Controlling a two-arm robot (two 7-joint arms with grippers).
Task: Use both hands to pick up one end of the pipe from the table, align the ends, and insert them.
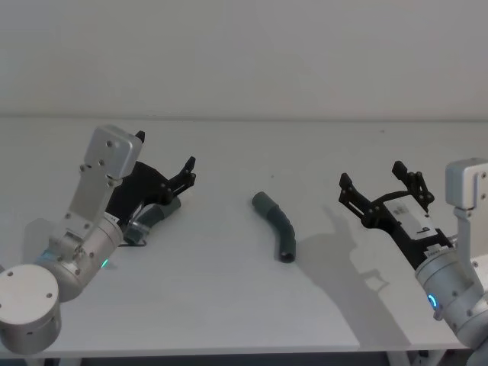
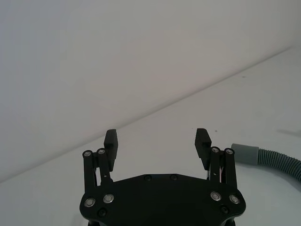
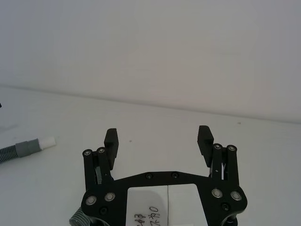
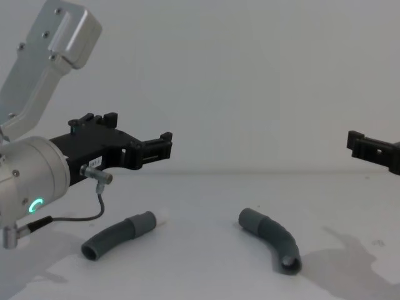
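White table (image 1: 229,305) lies beneath open left hand (image 1: 165,151) and open right hand (image 1: 371,174); chest view bares the white tip (image 4: 164,216).

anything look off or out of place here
Nothing stands out: the white-tipped hose piece lies below the open left end effector, the other hose piece to its right, and the right end effector hovers open.

Plug piece (image 4: 119,235) left, collar piece (image 4: 272,236) centre, on table (image 4: 200,275).

- A plain pale wall (image 1: 244,53) stands behind, evenly lit.
- The white table (image 1: 221,305) runs back to it.
- Soft grey shadows (image 1: 358,267) lie on the table.
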